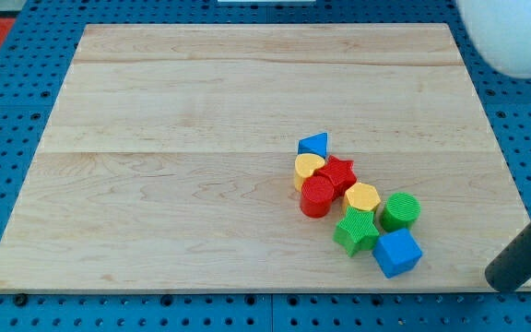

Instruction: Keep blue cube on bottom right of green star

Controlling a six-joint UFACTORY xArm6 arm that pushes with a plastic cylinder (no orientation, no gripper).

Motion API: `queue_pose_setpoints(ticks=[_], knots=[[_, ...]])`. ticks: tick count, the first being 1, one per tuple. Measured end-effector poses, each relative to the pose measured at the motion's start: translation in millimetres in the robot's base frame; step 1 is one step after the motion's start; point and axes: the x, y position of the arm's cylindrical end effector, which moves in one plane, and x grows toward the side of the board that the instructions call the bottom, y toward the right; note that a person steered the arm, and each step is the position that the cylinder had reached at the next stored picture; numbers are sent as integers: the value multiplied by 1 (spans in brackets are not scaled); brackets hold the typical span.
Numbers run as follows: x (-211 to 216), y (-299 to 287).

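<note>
The blue cube (397,253) sits near the board's bottom right, touching the green star (357,231) on the star's lower right side. The dark rod comes in from the view's right edge, and my tip (498,279) rests at the board's bottom right corner, well to the right of the blue cube and apart from it.
A cluster runs up to the left from the star: a yellow hexagon (361,196), a green cylinder (400,211), a red star (337,173), a red cylinder (318,196), a yellow heart (308,167) and a blue triangle (313,145). The wooden board (201,138) lies on a blue pegboard.
</note>
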Motion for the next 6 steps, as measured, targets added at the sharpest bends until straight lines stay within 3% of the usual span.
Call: queue_pose_setpoints(ticks=[3,6], knots=[[-9,-95],[-47,-115]])
